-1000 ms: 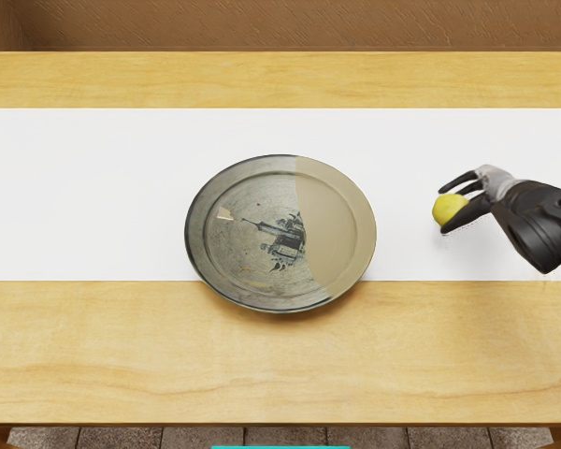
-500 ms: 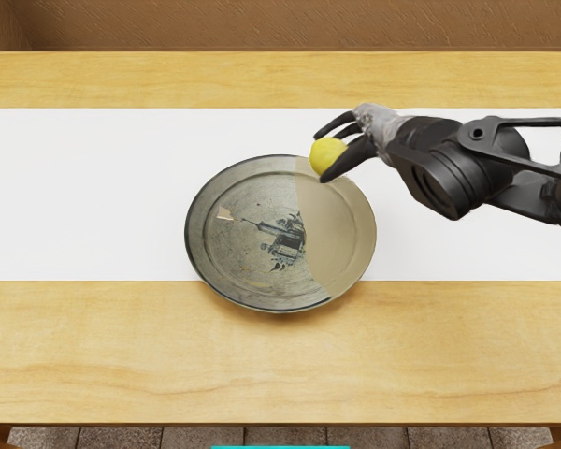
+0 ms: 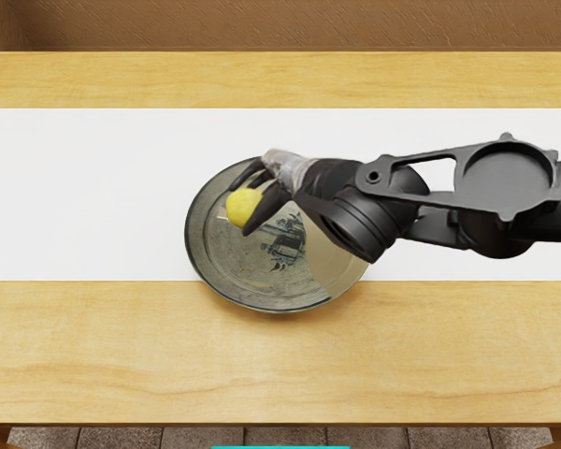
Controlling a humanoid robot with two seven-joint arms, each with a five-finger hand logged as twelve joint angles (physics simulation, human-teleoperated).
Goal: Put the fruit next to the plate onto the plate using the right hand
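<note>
Fingers (image 3: 261, 207) clamp the fruit (image 3: 240, 205). The right hand (image 3: 279, 178) holds it over the plate's (image 3: 195, 245) left half, inside the rim. The arm (image 3: 449, 201) covers the right rim. Open runner (image 3: 93, 187) stretches leftward.

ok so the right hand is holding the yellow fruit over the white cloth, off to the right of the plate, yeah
Not quite: the fruit is not off to the right of the plate. In the head view, the right hand is holding the yellow fruit over the plate itself, above its left half. Whether the fruit touches the plate cannot be told.
</note>
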